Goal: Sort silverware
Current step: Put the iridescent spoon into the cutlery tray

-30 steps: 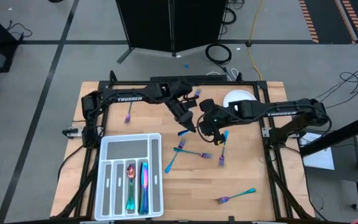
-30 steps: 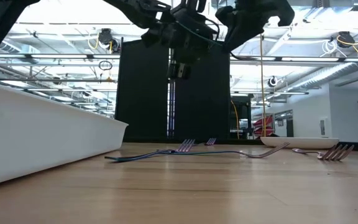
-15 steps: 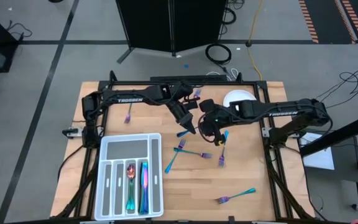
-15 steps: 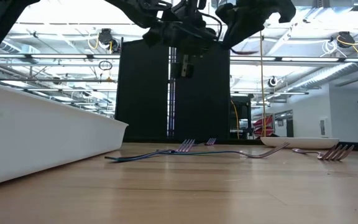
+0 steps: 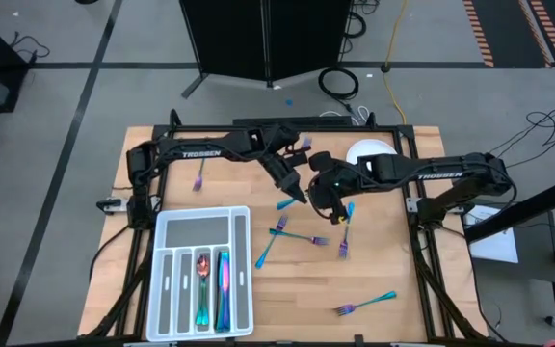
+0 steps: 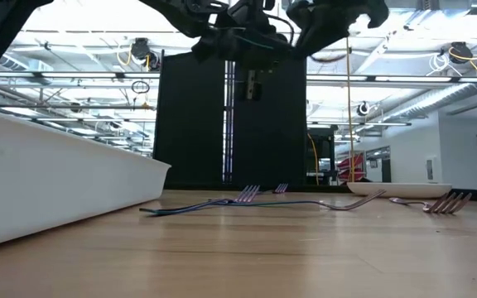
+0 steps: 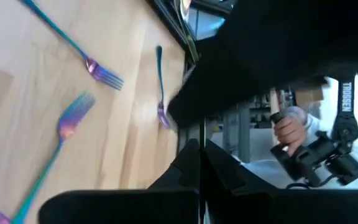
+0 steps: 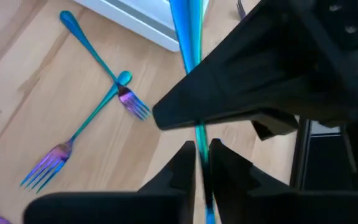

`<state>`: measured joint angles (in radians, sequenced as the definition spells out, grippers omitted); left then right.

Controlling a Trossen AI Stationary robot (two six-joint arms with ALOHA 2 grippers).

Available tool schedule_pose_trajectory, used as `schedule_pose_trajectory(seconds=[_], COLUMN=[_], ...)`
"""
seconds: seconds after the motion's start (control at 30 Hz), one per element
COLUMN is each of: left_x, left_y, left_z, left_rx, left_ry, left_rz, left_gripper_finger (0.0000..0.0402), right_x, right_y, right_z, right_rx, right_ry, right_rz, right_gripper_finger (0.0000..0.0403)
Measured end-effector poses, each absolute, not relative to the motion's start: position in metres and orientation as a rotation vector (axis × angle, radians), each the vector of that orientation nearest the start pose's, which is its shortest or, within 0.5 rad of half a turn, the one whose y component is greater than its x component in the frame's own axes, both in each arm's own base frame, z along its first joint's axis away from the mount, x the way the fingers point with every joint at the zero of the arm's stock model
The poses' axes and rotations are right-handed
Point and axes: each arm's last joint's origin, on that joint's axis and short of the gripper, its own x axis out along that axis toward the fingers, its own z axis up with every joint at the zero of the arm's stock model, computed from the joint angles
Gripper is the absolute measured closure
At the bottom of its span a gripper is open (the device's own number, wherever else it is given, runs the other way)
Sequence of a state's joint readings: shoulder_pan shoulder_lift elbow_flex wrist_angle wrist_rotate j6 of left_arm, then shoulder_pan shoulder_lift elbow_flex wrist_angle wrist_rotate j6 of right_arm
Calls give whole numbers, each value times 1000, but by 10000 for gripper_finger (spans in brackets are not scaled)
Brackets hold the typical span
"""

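Silverware piece [image 8: 187, 37], slim teal handle, mid-air above table centre. My left gripper [image 5: 300, 194] clamped shut on it; right gripper [image 8: 201, 158] fingers loosely around the handle. Light, stiff, slick; I'd pinch mid-handle. Forks [image 5: 287, 232] lie below.

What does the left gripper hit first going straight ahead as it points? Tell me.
Likely the right gripper, directly ahead of the left gripper in mid-air, with the teal utensil bridging them. Depth is unclear from above.
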<state>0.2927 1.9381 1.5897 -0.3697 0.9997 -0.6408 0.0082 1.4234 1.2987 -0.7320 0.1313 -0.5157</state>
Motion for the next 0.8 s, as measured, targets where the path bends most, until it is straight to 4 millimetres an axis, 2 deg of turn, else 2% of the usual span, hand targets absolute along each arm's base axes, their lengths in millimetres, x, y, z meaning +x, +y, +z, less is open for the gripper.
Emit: schedule_pose_trajectory(seconds=[0.2,0.3,0.47,0.63,0.7,0.8], left_x=[416,414,408,398,392,383], left_y=[112,121,147,170,170,157], left_z=[271,272,270,272,282,306], left_rx=[-1028,-1028,-1026,-1034,-1008,-948], left_ry=[753,732,688,640,619,582], left_rz=[-478,-462,-316,-119,-32,92], left_gripper_finger=[400,400,400,400,400,400], right_x=[289,279,244,206,193,175], right_y=[-2,-4,-5,-7,-7,-5], right_z=[329,339,373,402,409,413], right_rx=[-541,-488,-250,48,133,235], right_ry=[835,819,669,488,442,426], right_rz=[82,-11,-165,-259,-275,-284], right_gripper_finger=[328,308,288,289,292,293])
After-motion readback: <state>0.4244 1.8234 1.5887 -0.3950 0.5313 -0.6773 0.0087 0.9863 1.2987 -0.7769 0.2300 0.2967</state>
